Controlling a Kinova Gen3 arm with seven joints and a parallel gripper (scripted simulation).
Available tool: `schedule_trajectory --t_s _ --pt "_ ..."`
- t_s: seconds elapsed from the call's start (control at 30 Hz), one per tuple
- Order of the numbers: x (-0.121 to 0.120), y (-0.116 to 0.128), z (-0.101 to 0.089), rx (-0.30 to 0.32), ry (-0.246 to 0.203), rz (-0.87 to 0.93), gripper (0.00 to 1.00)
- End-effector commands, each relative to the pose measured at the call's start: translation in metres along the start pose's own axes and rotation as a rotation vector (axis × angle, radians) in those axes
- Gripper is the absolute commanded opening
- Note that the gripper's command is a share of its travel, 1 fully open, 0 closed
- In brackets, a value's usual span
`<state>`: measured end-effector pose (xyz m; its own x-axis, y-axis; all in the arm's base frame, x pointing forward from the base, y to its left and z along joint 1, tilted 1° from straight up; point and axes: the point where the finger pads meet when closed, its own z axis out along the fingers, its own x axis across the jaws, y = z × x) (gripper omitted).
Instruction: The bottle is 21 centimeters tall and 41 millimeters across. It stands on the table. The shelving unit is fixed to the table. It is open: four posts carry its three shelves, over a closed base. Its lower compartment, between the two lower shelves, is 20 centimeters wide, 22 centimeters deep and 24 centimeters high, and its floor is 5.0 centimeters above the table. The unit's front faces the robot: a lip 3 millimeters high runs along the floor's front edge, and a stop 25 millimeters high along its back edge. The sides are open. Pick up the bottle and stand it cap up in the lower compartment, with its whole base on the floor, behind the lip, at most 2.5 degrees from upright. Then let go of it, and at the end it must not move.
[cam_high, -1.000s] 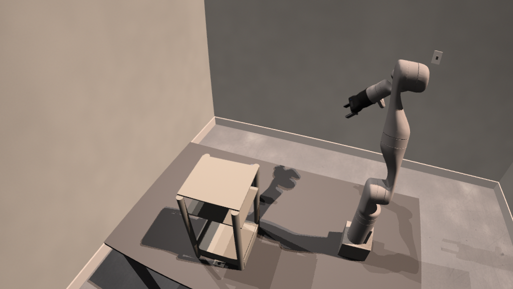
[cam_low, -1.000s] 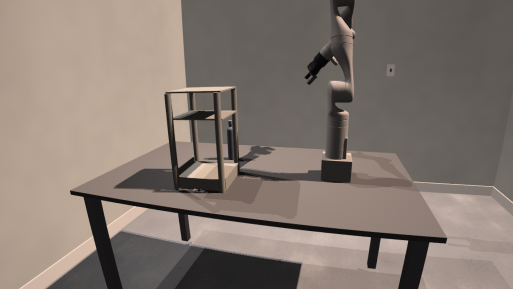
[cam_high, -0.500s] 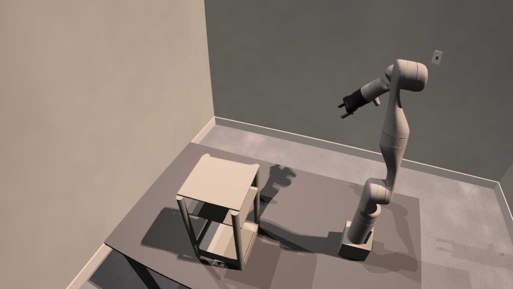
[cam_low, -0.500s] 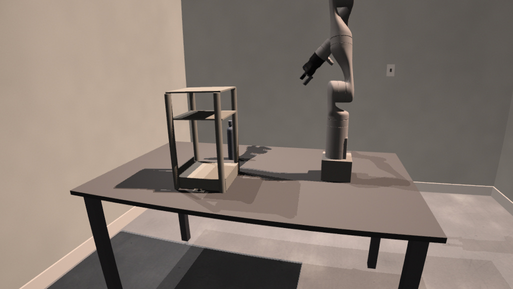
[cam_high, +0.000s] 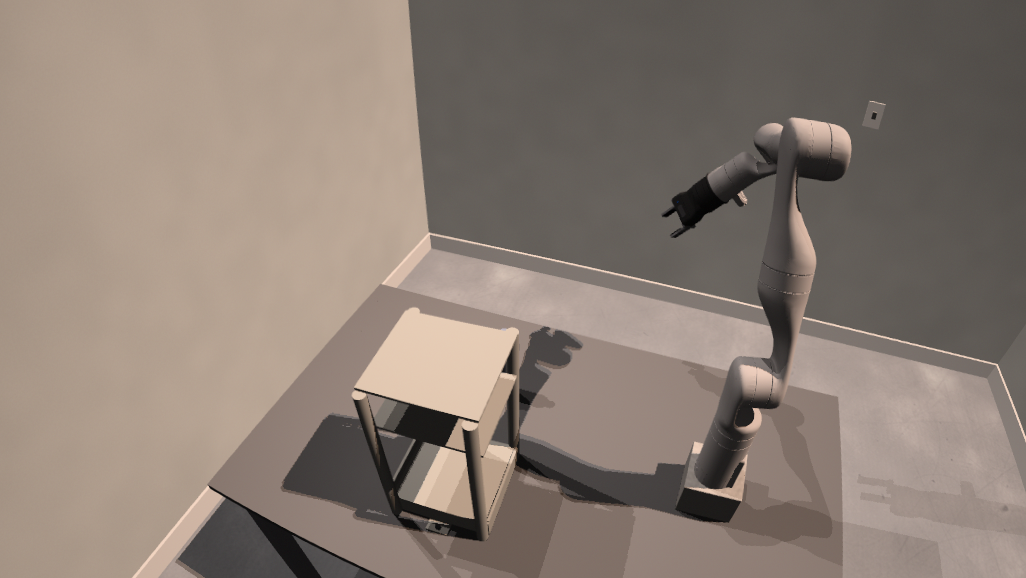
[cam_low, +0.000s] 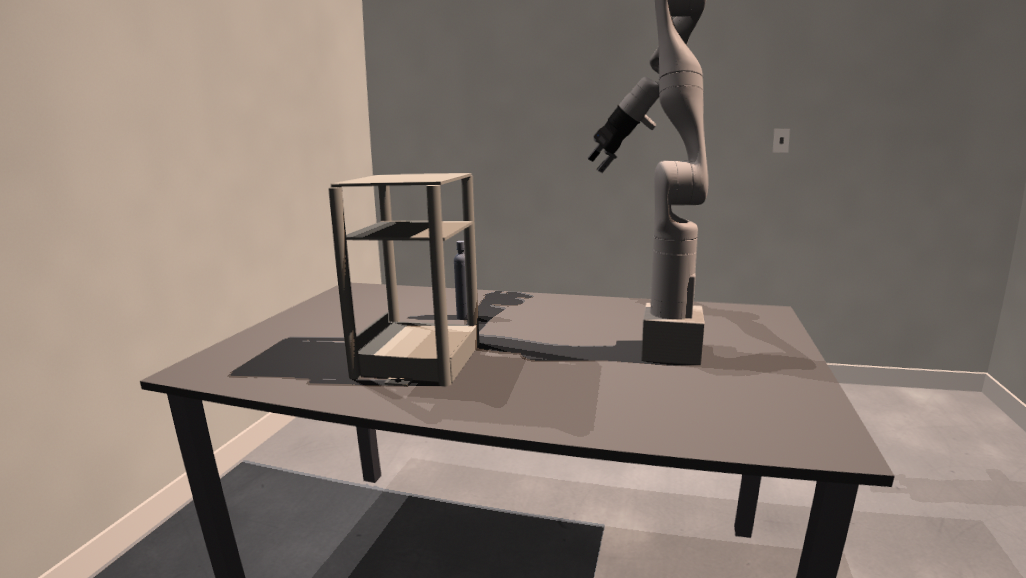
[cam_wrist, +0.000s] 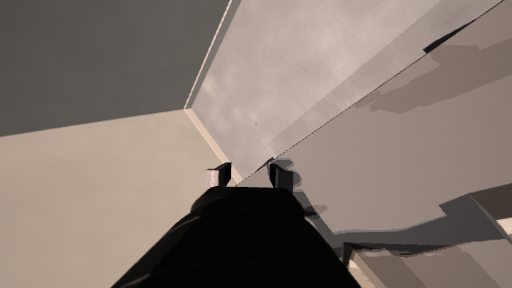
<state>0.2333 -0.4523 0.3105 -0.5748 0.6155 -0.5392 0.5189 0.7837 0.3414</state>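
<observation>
The dark bottle (cam_low: 460, 280) stands upright on the table just beyond the shelving unit (cam_low: 407, 276), partly hidden by the unit's posts. In the top view the unit (cam_high: 443, 420) hides the bottle. The unit's lower compartment (cam_low: 412, 287) holds nothing. My gripper (cam_high: 673, 221) is open and empty, high above the table and to the right of the unit. It also shows in the exterior view (cam_low: 599, 160) and in the wrist view (cam_wrist: 249, 176). The wrist view shows the table's far edge and a corner of the unit, not the bottle.
The arm's base block (cam_low: 672, 341) sits on the table to the right of the unit. A beige wall stands close behind the table's left side. The table edge (cam_low: 502, 439) runs along the front.
</observation>
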Motion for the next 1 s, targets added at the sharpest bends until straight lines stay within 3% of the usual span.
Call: schedule_trajectory --t_s 0.0,0.03,0.07,0.27,0.3,0.6,0.63,0.87,0.9,0.97 --pt "-0.001 0.000 0.000 0.000 0.000 -0.001 1.00" --pt "-0.001 0.000 0.000 0.000 0.000 -0.001 1.00" --pt "-0.004 0.012 0.011 -0.013 0.034 -0.081 1.00" --pt "-0.004 0.012 0.011 -0.013 0.034 -0.081 1.00" --pt "-0.008 0.023 0.023 -0.026 0.068 -0.161 1.00" --pt "-0.008 0.023 0.023 -0.026 0.068 -0.161 1.00" --pt "-0.010 0.036 0.034 -0.040 0.102 -0.242 1.00" --pt "-0.010 0.036 0.034 -0.040 0.102 -0.242 1.00" --pt "-0.013 0.048 0.045 -0.055 0.135 -0.324 1.00" --pt "-0.013 0.048 0.045 -0.055 0.135 -0.324 1.00"
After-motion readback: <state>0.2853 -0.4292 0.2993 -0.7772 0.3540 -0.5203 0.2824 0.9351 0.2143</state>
